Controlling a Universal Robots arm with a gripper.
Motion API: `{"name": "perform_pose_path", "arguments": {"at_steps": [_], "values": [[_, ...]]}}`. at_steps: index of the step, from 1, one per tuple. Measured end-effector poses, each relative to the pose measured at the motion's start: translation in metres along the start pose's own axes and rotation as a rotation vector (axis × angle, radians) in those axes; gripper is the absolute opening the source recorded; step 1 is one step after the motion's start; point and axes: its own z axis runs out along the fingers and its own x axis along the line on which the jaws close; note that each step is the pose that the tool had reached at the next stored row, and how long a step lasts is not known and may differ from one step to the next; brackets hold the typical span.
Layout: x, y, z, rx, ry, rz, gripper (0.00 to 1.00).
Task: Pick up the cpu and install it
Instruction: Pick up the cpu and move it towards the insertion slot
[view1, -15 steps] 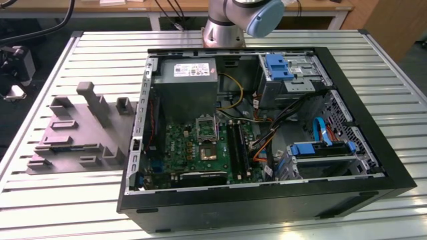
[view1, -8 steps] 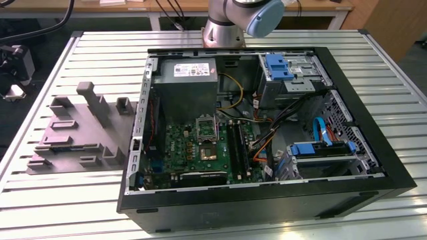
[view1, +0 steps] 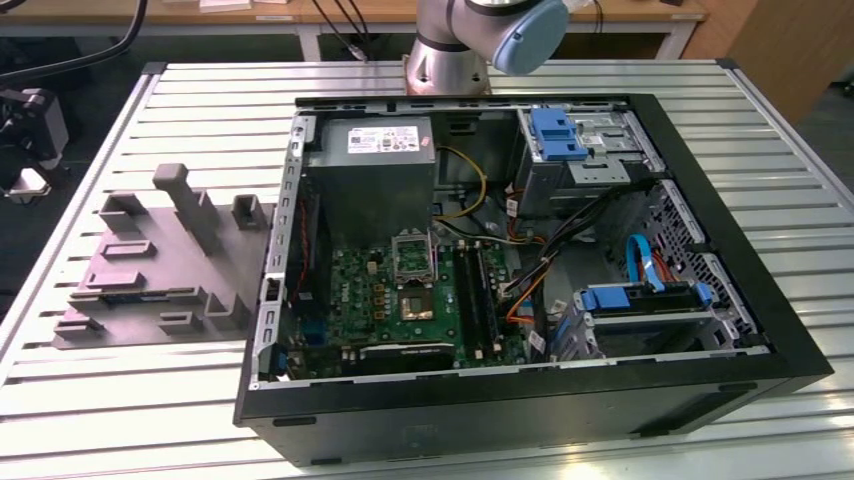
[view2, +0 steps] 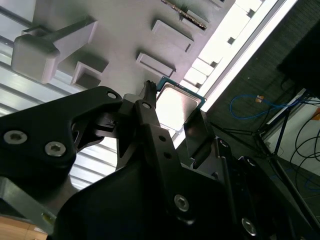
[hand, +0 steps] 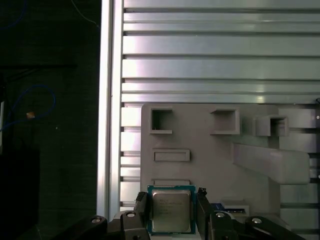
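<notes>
The cpu (hand: 171, 212) is a thin square chip with a pale metal top and a green rim. It sits between my gripper's (hand: 171, 195) two black fingers (hand: 142, 206), which press against its opposite edges. In the second wrist view the cpu (view2: 176, 104) hangs in the gripper (view2: 175, 100) above the edge of the grey moulded tray (view2: 125, 30). The tray (hand: 200, 150) lies well below the chip. In the exterior view the tray (view1: 147, 270) rests on the slatted table to the left of the open computer case (view1: 534, 400), whose green board (view1: 387, 300) carries a metal-framed socket (view1: 414, 255).
Upright posts (view1: 180, 195) rise from the tray. Inside the case are a grey power-supply box (view1: 380, 165), blue drive brackets (view1: 558, 135) and bundles of cables (view1: 561, 250). The arm's base (view1: 467, 40) stands behind the case. The table's edge (hand: 111, 100) runs close beside the tray.
</notes>
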Motion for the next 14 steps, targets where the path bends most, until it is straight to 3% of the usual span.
{"name": "perform_pose_path", "arguments": {"at_steps": [14], "values": [[0.0, 0.0002, -0.003, 0.0, 0.0, 0.0, 0.47]]}}
